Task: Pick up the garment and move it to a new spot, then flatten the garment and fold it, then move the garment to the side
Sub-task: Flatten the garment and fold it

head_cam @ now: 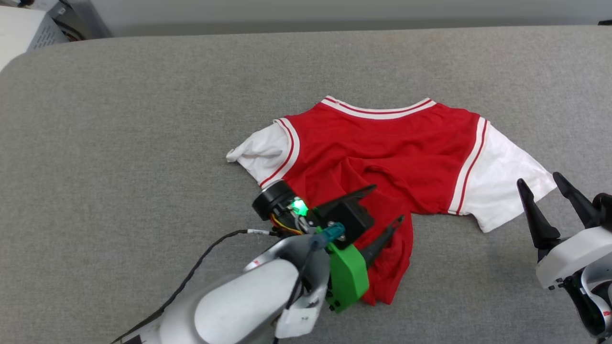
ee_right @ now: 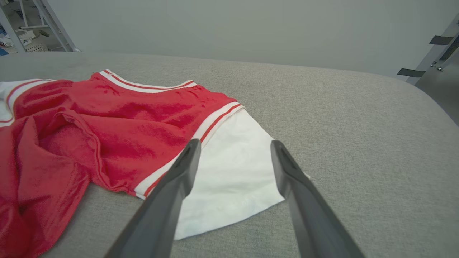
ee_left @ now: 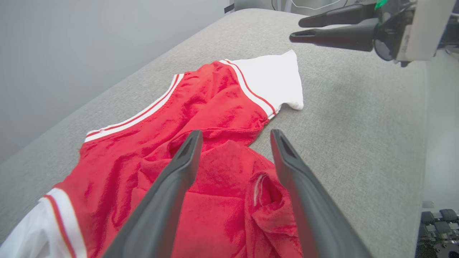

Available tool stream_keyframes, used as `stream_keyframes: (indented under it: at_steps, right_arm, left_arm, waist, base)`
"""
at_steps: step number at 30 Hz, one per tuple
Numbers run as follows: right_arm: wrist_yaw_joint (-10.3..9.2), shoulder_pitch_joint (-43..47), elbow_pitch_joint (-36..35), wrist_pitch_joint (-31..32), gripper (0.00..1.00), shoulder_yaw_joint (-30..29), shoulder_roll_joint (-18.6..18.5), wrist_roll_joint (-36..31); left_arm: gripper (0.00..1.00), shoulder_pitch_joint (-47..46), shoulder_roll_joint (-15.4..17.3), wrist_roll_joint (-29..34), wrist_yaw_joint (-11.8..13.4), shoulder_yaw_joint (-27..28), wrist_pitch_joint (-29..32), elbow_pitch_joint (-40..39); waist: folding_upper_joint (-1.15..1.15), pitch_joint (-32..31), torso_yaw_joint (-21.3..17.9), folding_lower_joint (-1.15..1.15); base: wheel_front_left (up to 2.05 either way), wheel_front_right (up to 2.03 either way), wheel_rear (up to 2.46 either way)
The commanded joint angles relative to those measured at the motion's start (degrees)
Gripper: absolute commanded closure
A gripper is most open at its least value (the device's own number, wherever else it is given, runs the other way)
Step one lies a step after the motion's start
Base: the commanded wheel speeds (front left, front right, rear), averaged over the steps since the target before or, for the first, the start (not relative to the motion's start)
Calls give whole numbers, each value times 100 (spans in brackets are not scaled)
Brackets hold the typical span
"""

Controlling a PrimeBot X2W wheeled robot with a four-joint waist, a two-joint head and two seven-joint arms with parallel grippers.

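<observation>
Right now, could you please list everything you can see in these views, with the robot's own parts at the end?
T-shirt: one, red with white sleeves and red-and-white striped trim, lying on the padded surface, neckline away from the robot, lower part crumpled.
padded surface: one, grey fabric, under the T-shirt.
vented box: one, white, beyond the surface's far left corner.
cable: one, black, trailing from the left wrist across the surface.
left gripper: one, dark fingers, open, over the T-shirt's crumpled lower part.
right gripper: one, dark fingers, open, beside the white sleeve on the robot's right.
</observation>
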Motion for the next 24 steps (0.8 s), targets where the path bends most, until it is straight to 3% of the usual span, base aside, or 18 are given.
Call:
stream_keyframes:
  at_steps: [1,10,13,17,21,24]
  right_arm:
    - [-3,97,-41,-70,0,-22,43,-66]
    - [-3,309,-286,-277,0,-174,321,-390]
    - [-3,376,-377,-302,0,-221,422,-490]
    - [-3,461,-551,-295,0,-246,522,-635]
    - [-3,455,-684,-298,0,-289,536,-696]
    - [-3,420,-793,-301,0,-264,564,-751]
  left_arm:
    - [0,165,144,25,196,150,-168,-85]
    - [0,800,879,-10,1420,1185,-1205,-375]
    - [0,1047,1110,-177,1596,1473,-1374,-400]
    - [0,1022,1472,-424,1402,1755,-1414,-454]
    - [0,556,1825,-687,896,1922,-1060,-456]
    - [0,58,1981,-954,432,1918,-415,-428]
  waist:
    - [0,-289,188,0]
    - [0,-528,237,0]
    - [0,-561,243,0]
    - [0,-566,254,0]
    - [0,-532,250,0]
    - [0,-453,210,0]
  base:
    - [0,0,0]
    - [0,0,0]
    - [0,0,0]
    - [0,0,0]
    - [0,0,0]
    - [0,0,0]
